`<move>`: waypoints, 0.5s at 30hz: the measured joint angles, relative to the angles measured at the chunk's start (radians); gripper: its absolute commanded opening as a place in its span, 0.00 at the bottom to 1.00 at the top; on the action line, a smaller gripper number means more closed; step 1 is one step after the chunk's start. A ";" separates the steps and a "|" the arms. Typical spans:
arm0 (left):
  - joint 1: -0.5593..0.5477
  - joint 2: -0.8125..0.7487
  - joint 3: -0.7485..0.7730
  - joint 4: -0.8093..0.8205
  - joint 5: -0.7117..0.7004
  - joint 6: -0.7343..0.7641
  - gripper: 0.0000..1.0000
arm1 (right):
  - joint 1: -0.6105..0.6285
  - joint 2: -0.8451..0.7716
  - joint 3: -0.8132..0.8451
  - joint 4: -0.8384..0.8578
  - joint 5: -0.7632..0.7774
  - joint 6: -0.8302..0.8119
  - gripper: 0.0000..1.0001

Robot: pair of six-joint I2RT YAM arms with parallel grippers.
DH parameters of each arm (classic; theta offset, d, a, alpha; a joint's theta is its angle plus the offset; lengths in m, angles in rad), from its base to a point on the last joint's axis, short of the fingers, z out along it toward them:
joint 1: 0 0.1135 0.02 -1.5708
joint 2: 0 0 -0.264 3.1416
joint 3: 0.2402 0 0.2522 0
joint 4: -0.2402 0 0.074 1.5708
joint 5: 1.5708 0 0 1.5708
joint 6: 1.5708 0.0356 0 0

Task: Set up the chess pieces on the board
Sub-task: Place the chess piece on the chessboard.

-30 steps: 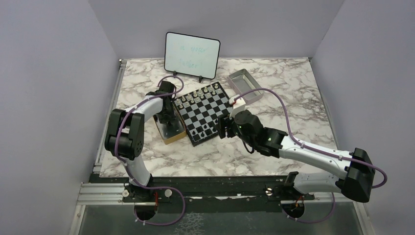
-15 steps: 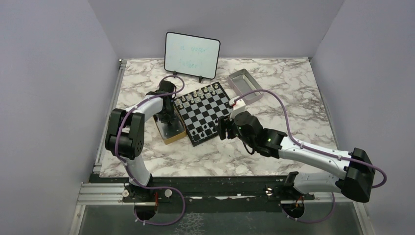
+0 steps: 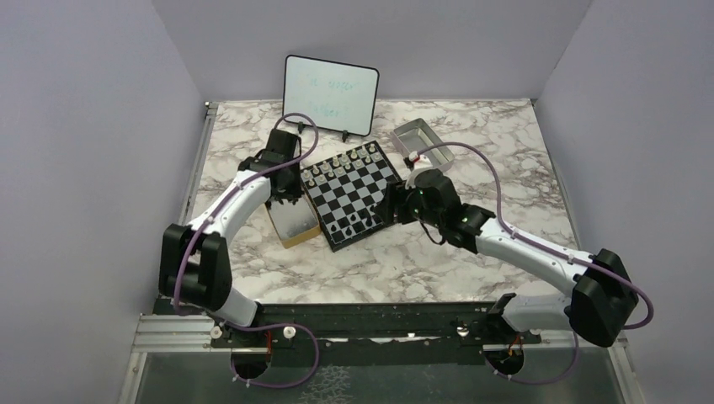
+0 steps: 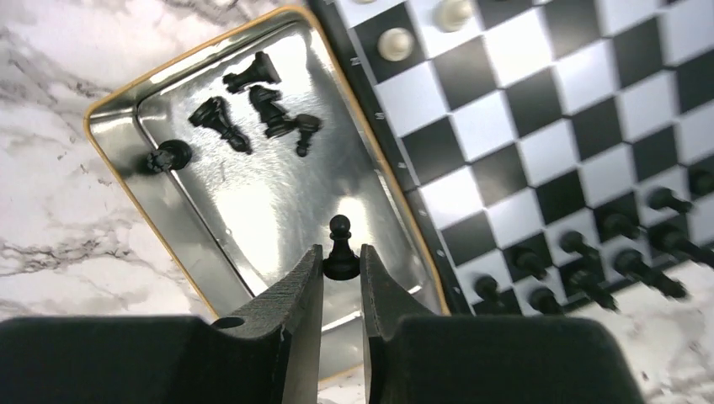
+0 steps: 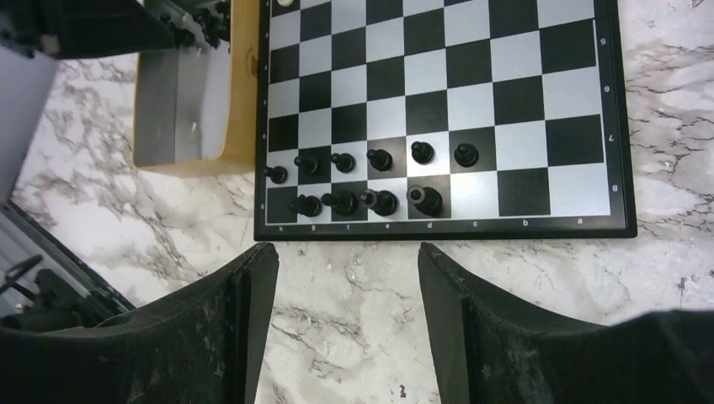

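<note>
Black ranks part-filled: some ten pieces (image 5: pixel 379 157) on board (image 5: pixel 505 84), near rows; left gripper (image 4: pixel 341 257) clamped, seemingly, on pawn (image 4: pixel 340 242) over box (image 4: pixel 253 194), five more loose inside; right gripper (image 5: pixel 343 248) apart, empty, off board edge. Several squares unfilled.

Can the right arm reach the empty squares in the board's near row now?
Probably yes: the right gripper hangs open just off the board, and nothing stands between it and those empty squares.

Left gripper (image 4: pixel 341 263) higher over the box (image 4: pixel 269 198) — narrower, on a pawn (image 4: pixel 339 244) (right arm (image 3: pixel 505 244) farther out)
</note>
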 measured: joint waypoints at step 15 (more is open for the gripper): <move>-0.232 -0.240 -0.056 0.098 0.317 0.158 0.18 | -0.377 0.282 0.164 0.075 -0.696 0.094 0.49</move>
